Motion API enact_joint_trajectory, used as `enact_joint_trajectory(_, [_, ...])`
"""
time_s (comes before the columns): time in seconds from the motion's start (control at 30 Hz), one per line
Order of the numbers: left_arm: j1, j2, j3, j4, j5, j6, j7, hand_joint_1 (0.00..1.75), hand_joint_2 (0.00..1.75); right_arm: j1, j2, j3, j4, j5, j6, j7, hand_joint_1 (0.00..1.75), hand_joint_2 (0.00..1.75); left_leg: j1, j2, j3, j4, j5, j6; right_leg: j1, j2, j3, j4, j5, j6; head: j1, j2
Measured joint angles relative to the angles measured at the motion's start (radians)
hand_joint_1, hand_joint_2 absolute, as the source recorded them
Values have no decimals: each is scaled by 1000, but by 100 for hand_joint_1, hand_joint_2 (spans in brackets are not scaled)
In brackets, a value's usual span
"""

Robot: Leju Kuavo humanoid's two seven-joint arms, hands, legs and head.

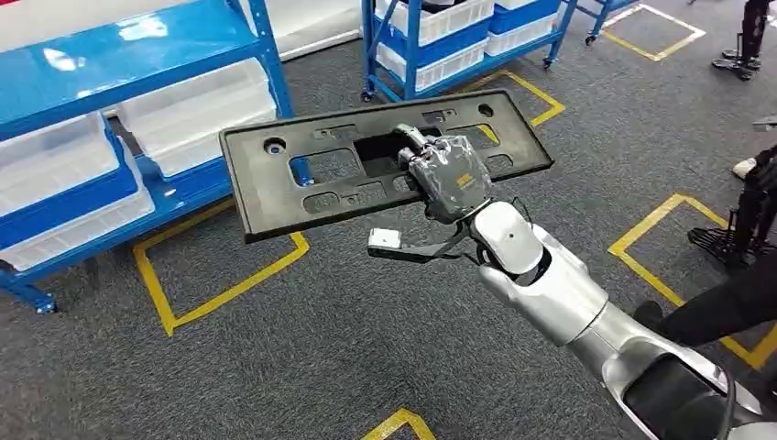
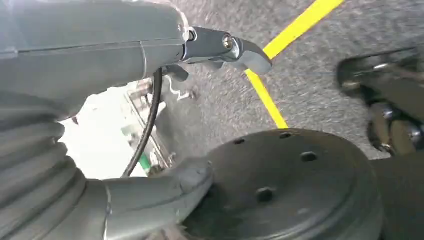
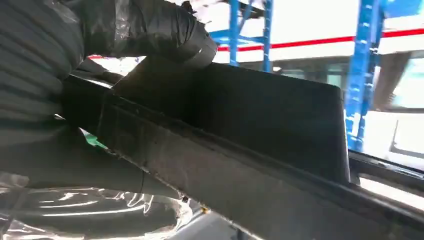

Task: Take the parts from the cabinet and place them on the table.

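Black plastic part (image 1: 302, 174) | gripped mid-edge | right hand (image 1: 449, 179) fingers on top

You've got one part in play: a long black plastic panel (image 1: 366, 165), flat and rectangular, with a raised rim, a round hole near each end and several rectangular cutouts along its length. It's off the shelving and in the air over the grey carpet, roughly level, long axis tilted so the far-right end sits higher in the head view. The right hand (image 1: 449, 179) grips it near the middle of the near long edge, fingers through the large centre cutout. In the right wrist view you see the panel (image 3: 260, 145) edge-on, the thumb (image 3: 165, 30) pressed on its face, the rim running diagonally.
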Motion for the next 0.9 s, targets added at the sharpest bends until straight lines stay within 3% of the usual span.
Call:
enact_joint_trajectory(0.03, [-2, 2, -2, -3, 0, 1, 1, 0, 175, 8, -4, 0, -3, 0, 0, 0, 175, 175, 0, -1, -3, 9, 11, 1, 0, 15, 0, 1, 1, 0, 0, 0])
enact_joint_trajectory(0.07, [-2, 3, -3, -5, 0, 3, 2, 0, 175, 13, -5, 0, -6, 0, 0, 0, 175, 175, 0, -2, 13, -25, 42, 4, 0, 31, -1, 2, 2, 1, 0, 0])
enact_joint_trajectory(0.1, [-5, 6, -5, -9, -1, 6, 3, 0, 175, 16, -8, 0, -10, -2, 0, 0, 175, 175, 0, -7, 48, -98, 90, 8, 0, 50, 0, 5, 2, 2, 0, 0])
enact_joint_trajectory(0.13, [-11, 9, -10, -15, -3, 13, 10, 0, 175, 22, -18, -4, -19, -3, -2, 0, 175, 175, 0, -37, 94, -202, 145, 16, 0, 66, 0, 8, 2, 4, 0, 0])
enact_joint_trajectory(0.17, [-17, 14, -15, -22, -6, 22, 19, 0, 175, 32, -31, -12, -30, -8, -3, 2, 175, 175, 2, -87, 116, -263, 161, 23, -2, 74, -2, 9, 3, 6, 0, 0])
enact_joint_trajectory(0.2, [-27, 21, -22, -31, -7, 31, 35, 0, 175, 45, -48, -26, -41, -18, -10, 2, 175, 175, 7, -111, 128, -278, 155, 26, 4, 83, -11, 13, 5, 14, 0, 0])
enact_joint_trajectory(0.27, [-53, 30, -28, -57, -8, 45, 65, 0, 175, 88, -82, -60, -66, -33, -18, -1, 175, 175, 1, -93, 127, -290, 149, 25, -6, 99, -22, 10, 15, 30, 2, 0])
enact_joint_trajectory(0.3, [-63, 37, -29, -68, -10, 49, 77, 0, 175, 110, -100, -78, -76, -39, -21, -2, 175, 175, 0, -82, 128, -292, 152, 29, -8, 110, -23, 5, 20, 38, 0, 0])
enact_joint_trajectory(0.33, [-75, 38, -32, -81, -15, 50, 90, 0, 175, 129, -117, -96, -89, -41, -23, -1, 175, 175, 10, -66, 132, -306, 161, 38, -2, 117, -25, 3, 22, 43, 0, 0])
enact_joint_trajectory(0.37, [-88, 47, -35, -89, -23, 50, 108, 0, 175, 151, -136, -115, -102, -45, -32, 0, 175, 175, 11, -50, 137, -315, 167, 45, -3, 65, -30, 17, 10, 44, 2, 0])
enact_joint_trajectory(0.4, [-101, 56, -38, -100, -29, 48, 128, 0, 175, 168, -158, -138, -114, -53, -40, 0, 175, 175, 9, -39, 137, -319, 169, 52, -1, 18, -52, 61, -24, 49, 5, 0])
enact_joint_trajectory(0.47, [-129, 78, -42, -114, -42, 38, 171, 0, 175, 220, -185, -183, -137, -70, -65, -4, 175, 175, 8, -14, 135, -318, 168, 54, -6, -11, -121, 208, -96, 61, 5, 0])
enact_joint_trajectory(0.5, [-144, 88, -42, -122, -49, 29, 194, 0, 175, 256, -199, -213, -148, -77, -76, -9, 175, 175, 7, 0, 134, -318, 167, 54, -10, -14, -153, 275, -119, 66, 5, 0])
enact_joint_trajectory(0.53, [-162, 101, -42, -127, -55, 19, 213, 0, 175, 292, -212, -242, -156, -82, -84, -18, 175, 175, 8, 13, 134, -317, 166, 54, -14, -15, -165, 302, -117, 70, 5, 0])
enact_joint_trajectory(0.57, [-180, 110, -42, -133, -65, 5, 234, 0, 175, 326, -227, -274, -167, -89, -94, -24, 175, 175, 8, 26, 134, -315, 164, 52, -17, -19, -149, 273, -91, 74, 5, 0])
enact_joint_trajectory(0.6, [-197, 119, -42, -137, -73, -5, 243, 0, 175, 360, -237, -298, -177, -92, -102, -25, 175, 175, 8, 39, 135, -313, 161, 49, -20, -28, -110, 202, -53, 76, 5, 0])
enact_joint_trajectory(0.63, [-211, 127, -42, -140, -84, -15, 250, 0, 175, 389, -248, -333, -192, -92, -114, -32, 175, 175, 8, 49, 136, -308, 156, 44, -22, -47, -58, 111, -14, 77, 5, 0])
enact_joint_trajectory(0.67, [-223, 135, -42, -140, -97, -20, 251, 0, 175, 417, -254, -366, -208, -90, -126, -42, 175, 175, 8, 61, 138, -303, 150, 38, -22, -89, -10, 28, 7, 77, 5, 0])
enact_joint_trajectory(0.7, [-234, 148, -42, -141, -109, -21, 251, 0, 175, 447, -254, -397, -219, -85, -137, -49, 175, 175, -1, 71, 137, -299, 142, 27, -8, -107, -9, 18, -2, 66, 5, 0])
enact_joint_trajectory(0.73, [-243, 150, -42, -142, -116, -22, 253, 0, 175, 477, -254, -422, -235, -83, -142, -53, 175, 175, -1, 80, 138, -301, 139, 21, -8, -86, -10, 16, 0, 53, 5, 0])
enact_joint_trajectory(0.83, [-259, 153, -42, -149, -132, -14, 257, 0, 175, 533, -254, -468, -258, -62, -146, -55, 175, 175, -1, 115, 154, -306, 133, 7, -8, -51, -14, 14, 2, 35, 5, 0])
enact_joint_trajectory(0.87, [-266, 153, -40, -151, -135, -7, 258, 0, 175, 545, -253, -476, -267, -52, -147, -55, 175, 175, 5, 95, 152, -293, 119, -1, -14, -41, -10, 8, 5, 27, 5, 0])
enact_joint_trajectory(0.9, [-267, 153, -38, -153, -136, -2, 257, 0, 175, 543, -251, -478, -273, -43, -146, -57, 175, 175, 6, 46, 136, -253, 89, -2, -14, -32, -11, 8, 6, 19, 5, 0])
